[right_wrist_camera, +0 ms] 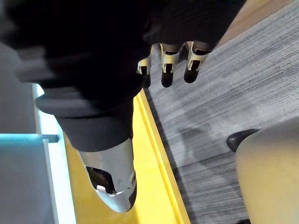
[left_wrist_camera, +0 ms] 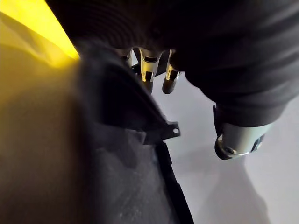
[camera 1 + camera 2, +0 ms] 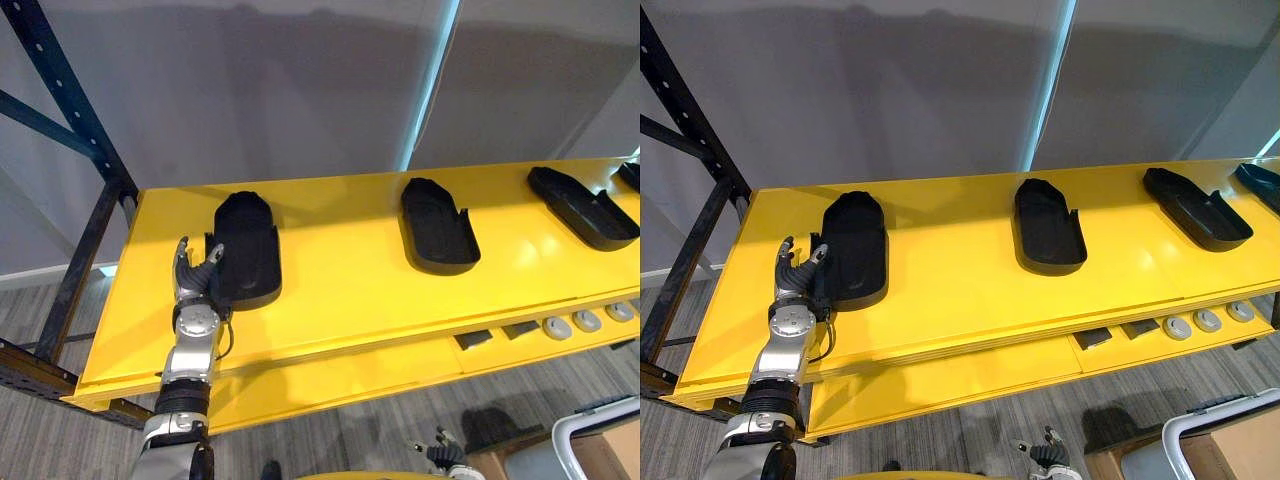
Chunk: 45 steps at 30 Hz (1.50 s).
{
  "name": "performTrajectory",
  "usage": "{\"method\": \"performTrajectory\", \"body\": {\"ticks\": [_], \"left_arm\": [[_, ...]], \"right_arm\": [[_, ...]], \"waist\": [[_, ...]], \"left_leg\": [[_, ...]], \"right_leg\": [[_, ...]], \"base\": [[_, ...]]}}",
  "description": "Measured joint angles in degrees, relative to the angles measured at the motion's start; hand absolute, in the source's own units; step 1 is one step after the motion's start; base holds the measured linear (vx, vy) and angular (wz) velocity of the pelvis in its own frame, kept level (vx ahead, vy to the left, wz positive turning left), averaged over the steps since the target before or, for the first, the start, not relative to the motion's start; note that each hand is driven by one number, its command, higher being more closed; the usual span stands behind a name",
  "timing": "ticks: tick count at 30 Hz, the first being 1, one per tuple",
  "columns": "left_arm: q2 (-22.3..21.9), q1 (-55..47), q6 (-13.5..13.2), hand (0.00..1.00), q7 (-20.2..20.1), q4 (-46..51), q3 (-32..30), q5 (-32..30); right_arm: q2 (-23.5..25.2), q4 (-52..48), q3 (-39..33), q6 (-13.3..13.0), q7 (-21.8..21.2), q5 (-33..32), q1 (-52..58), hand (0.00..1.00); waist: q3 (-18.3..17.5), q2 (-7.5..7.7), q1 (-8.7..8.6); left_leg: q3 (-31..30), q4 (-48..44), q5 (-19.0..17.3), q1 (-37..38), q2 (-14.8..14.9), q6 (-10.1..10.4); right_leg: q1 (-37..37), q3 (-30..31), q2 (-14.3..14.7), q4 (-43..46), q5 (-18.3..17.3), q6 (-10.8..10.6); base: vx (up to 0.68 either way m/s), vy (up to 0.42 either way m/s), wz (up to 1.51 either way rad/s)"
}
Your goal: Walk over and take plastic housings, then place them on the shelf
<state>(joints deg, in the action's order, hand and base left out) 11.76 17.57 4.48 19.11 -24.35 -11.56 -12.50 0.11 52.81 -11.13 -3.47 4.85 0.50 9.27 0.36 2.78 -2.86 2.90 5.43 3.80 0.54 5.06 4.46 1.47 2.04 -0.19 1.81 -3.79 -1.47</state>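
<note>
On the far left stands a black metal shelf post (image 3: 88, 235), and next to it the long yellow metal shelf (image 3: 340, 300) begins. The robot's left hand (image 3: 196, 283) is at the near left corner of the first black, shoe-shaped plastic housing (image 3: 250, 245), which lies flat on the shelf. The hand's fingers are slightly bent and close together. The thumb looks to be touching the housing's rim, but nothing is clamped.

Further right lie a second black plastic housing (image 3: 437, 228) and a third black plastic housing (image 3: 583, 208), well apart from each other. The right hand (image 1: 169, 65) hangs low over the grey floor, its fingers loose and empty.

What could go wrong? If the left hand pulls back with the thumb on the rim, I think it could drag the first housing toward the front edge or turn it crooked. A fast pull would make that worse.

The left wrist view shows something the eye views do not: a small tab with a hole (image 2: 173, 131) sticks out from the housing's rim, close to the fingers — a thumb could catch there. The eye views show part of the row and how far each housing lies from the shelf's edge.
</note>
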Motion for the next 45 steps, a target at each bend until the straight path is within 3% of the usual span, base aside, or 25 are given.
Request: {"method": "performTrajectory", "body": {"ticks": [2, 6, 10, 11, 19, 28, 34, 45], "left_arm": [[-0.04, -0.31, -0.03, 0.0, 0.11, 3.17, 0.27, -0.11], [-0.5, -4.13, -1.85, 0.0, 1.54, 18.38, 2.42, -1.85], [-4.03, -15.23, -6.92, 0.0, 2.27, 35.94, 7.89, -5.22], [-4.62, -17.09, -7.37, 1.0, 2.21, 37.33, 9.03, -5.8], [-9.32, -31.1, -10.91, 1.0, -0.41, 44.51, 18.04, -8.5], [-11.0, -33.64, -11.69, 1.0, -4.68, 40.29, 20.61, -8.5], [-10.73, -30.33, -9.75, 1.0, -5.37, 28.86, 20.43, -9.74], [-9.25, -21.81, -8.12, 1.0, -3.9, 16.16, 18.01, -10.93]], "right_arm": [[0.0, 0.16, -0.02, -0.1, 0.01, -0.08, -0.01, 0.0], [-0.03, 0.68, -0.1, -0.48, 0.03, -0.55, -0.01, 0.0], [-0.07, 1.87, -0.28, -1.58, 0.19, -1.24, -0.1, 0.0], [-0.04, 1.92, -0.28, -1.75, 0.22, -1.33, -0.08, 0.0], [0.17, 1.39, 0.42, -2.61, 0.52, -1.73, 1.02, 0.0], [0.75, -0.38, 2.15, -2.55, 1.39, -1.78, 1.87, 0.0], [1.1, -1.81, 2.14, -2.32, 1.45, -1.63, 2.4, 0.0], [0.76, -1.23, 1.45, -2.16, 1.41, -1.38, 2.28, 0.0]], "waist": [[0.02, 0.02, 0.23], [0.06, 0.02, 0.55], [0.11, -0.05, 1.06], [0.12, -0.06, 1.14], [0.5, -0.55, 3.64], [0.44, -0.31, 3.76], [0.27, -0.26, 3.78], [-0.34, -0.82, 3.31]], "left_leg": [[-0.36, 0.0, 0.01, 0.04, 0.0, -0.01], [-0.74, -0.01, 0.03, -0.01, -0.05, -0.03], [-1.3, -0.11, -0.01, -0.27, -0.05, -0.02], [-1.35, -0.43, -0.13, -0.42, -0.06, -0.14], [-2.17, -8.47, -4.91, -4.68, 0.03, -0.45], [-2.52, -14.53, -8.0, -7.6, -0.02, -0.83], [-1.97, -12.95, -7.57, -5.7, -0.09, -0.9], [-1.24, -2.39, -1.55, -0.89, -0.28, -0.47]], "right_leg": [[0.32, -0.28, 0.01, -0.01, 0.0, 0.0], [0.39, -0.39, -0.02, 0.07, -0.08, -0.01], [0.37, -0.46, 0.0, 0.51, -0.54, -0.42], [0.37, -0.46, 0.0, 0.64, -0.68, -0.63], [0.78, -1.2, -0.05, 1.07, -1.52, -1.38], [1.19, -2.26, -0.27, 1.39, -1.99, -1.42], [1.21, -1.69, -1.28, 1.98, -2.2, -1.74], [0.22, -0.52, -0.84, 1.94, -1.96, -1.37]], "base": [[0.01, -0.005, 0.08], [-0.01, -0.001, 0.05], [-0.01, -0.003, 0.05], [-0.01, -0.005, 0.05], [-0.02, -0.004, 0.07], [0.01, 0.002, 0.06], [0.04, 0.013, -0.06], [0.0, -0.01, -0.05]]}}
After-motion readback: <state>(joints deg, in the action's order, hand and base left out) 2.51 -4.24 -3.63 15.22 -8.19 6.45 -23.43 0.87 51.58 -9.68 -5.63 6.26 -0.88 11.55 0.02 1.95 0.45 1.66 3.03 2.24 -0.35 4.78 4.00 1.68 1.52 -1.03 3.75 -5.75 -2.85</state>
